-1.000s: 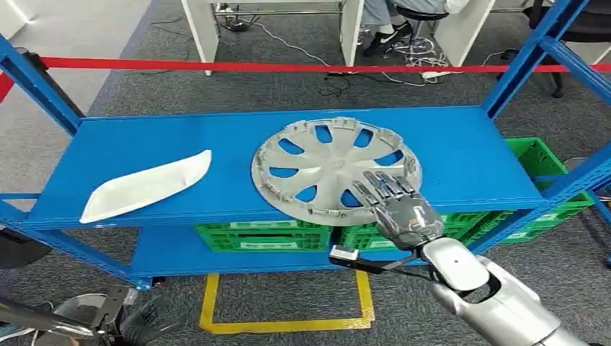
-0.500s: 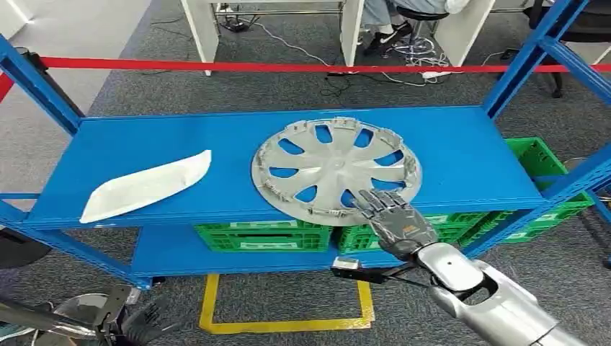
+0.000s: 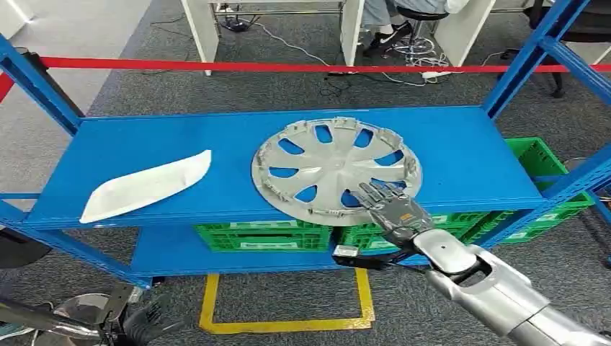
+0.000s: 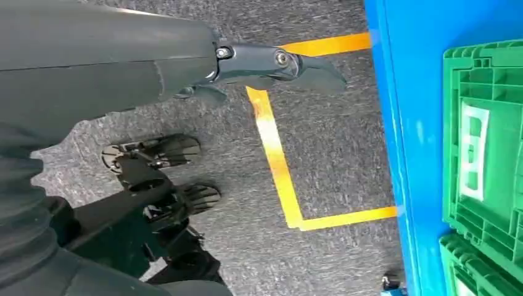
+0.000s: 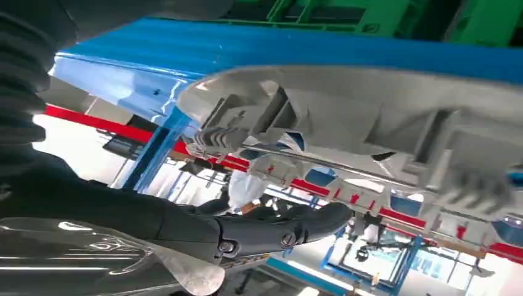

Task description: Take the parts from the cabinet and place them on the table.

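A grey hubcap lies flat on the top shelf of a blue rack, near the middle and close to the front edge. To its left on the same shelf, well apart from it, lies a white curved panel. In the head view the right hand reaches in from below on a silver arm and rests at the near rim of the hubcap, its fingers spread flat over the rim; whether the thumb is hooked under the edge cannot be told from there.

The right wrist view adds the underside: the hubcap's rim, with its clips and ribs, fills the middle of the picture against the blue shelf edge, and a dark finger stretches out beside it, apart from the rim with a gap showing between. The picture is blurred, so a firm grip cannot be confirmed.

On the lower shelf stand green crates, and a yellow taped outline marks the grey carpet in front of the rack. A red tape barrier runs behind it.

The left wrist view looks down at the carpet, the yellow tape and a green crate on the blue lower shelf; a dark finger of the left hand sticks out straight, holding nothing, and the rest of its fingers cannot be made out.
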Robot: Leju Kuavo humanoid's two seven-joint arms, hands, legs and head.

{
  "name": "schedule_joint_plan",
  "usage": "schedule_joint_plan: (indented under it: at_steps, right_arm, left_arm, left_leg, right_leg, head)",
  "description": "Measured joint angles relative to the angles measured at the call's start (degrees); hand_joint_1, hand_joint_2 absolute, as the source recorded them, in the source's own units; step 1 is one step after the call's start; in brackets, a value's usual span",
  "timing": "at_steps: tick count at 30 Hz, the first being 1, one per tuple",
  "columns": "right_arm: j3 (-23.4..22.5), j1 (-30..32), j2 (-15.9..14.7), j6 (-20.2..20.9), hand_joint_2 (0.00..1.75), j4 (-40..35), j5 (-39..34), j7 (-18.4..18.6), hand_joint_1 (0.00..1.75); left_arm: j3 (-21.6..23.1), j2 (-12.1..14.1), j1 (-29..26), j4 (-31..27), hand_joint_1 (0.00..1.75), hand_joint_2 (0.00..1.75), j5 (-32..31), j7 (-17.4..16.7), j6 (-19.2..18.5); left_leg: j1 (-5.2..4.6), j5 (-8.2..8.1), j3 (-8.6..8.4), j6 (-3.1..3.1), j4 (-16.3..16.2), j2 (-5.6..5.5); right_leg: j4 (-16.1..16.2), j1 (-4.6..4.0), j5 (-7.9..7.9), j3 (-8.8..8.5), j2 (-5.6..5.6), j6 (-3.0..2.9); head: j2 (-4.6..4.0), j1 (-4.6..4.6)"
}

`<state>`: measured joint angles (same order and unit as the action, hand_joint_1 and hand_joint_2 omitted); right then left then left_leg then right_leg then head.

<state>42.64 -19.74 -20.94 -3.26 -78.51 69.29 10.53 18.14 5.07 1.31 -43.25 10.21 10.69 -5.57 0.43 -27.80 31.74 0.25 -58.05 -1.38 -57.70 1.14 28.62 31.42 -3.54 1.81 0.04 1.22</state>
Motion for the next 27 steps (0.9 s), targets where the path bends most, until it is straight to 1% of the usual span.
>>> schedule_joint_plan:
  at_steps: [6,20,22,23,24,25,27]
  right_arm:
    - [0.52,-1.84,0.68,0.24,1.75,1.86,-0.44,-0.15,0.0]
    - [0.94,-2.53,1.14,0.55,1.75,3.19,-1.53,-0.68,0.0]
    - [1.29,-3.11,1.97,0.48,1.75,6.53,-3.19,-1.14,0.0]
    - [1.35,-3.11,2.25,0.33,1.75,7.69,-3.83,-1.31,0.05]
    - [1.38,-3.13,2.4,0.15,1.75,8.08,-3.93,-1.49,0.51]
    - [1.38,-3.18,2.51,0.06,1.75,8.41,-4.0,-1.51,1.75]
    - [1.4,-3.26,2.75,-0.59,1.75,9.11,-4.06,-1.66,1.75]
  left_arm:
    - [0.0,0.0,-0.01,0.0,0.0,1.75,0.0,0.0,-0.15]
    - [0.0,0.0,0.02,0.0,0.0,1.75,0.0,0.0,-0.24]
    - [0.02,0.02,-0.02,-0.46,0.0,1.75,-0.02,0.0,-0.31]
    - [0.02,0.02,-0.02,-0.46,0.0,1.75,0.0,0.0,-0.35]
    - [0.02,0.02,-0.02,-0.46,0.0,1.75,0.0,0.0,-0.35]
    - [0.02,0.02,-0.02,-0.46,0.0,1.75,0.0,0.0,-0.37]
    - [0.02,0.0,-0.01,-0.46,0.0,1.75,0.0,0.0,-0.42]
  left_leg:
    - [0.0,0.0,0.01,0.0,0.0,-0.02]
    - [0.0,0.0,0.02,0.0,0.0,-0.02]
    - [0.0,0.0,0.02,0.0,0.0,-0.03]
    - [0.0,0.0,0.02,0.0,0.0,-0.03]
    - [0.0,0.0,0.02,0.0,0.0,-0.03]
    - [0.0,0.0,0.02,0.0,0.0,-0.03]
    - [0.0,0.0,0.02,0.0,0.0,-0.03]
  right_leg:
    - [0.0,0.0,0.0,0.01,0.02,0.0]
    - [0.0,0.0,0.0,0.02,0.02,0.0]
    - [-0.01,0.0,0.0,0.0,0.03,0.0]
    - [-0.01,0.0,0.0,0.0,0.03,0.0]
    - [-0.01,0.0,0.0,0.0,0.03,0.0]
    - [-0.01,0.0,0.0,0.0,0.03,0.0]
    - [-0.01,0.0,0.0,0.0,0.03,0.0]
  head:
    - [0.0,0.02]
    - [0.0,0.02]
    - [0.0,0.02]
    - [0.0,0.02]
    - [0.0,0.02]
    - [0.0,0.02]
    - [0.0,0.02]
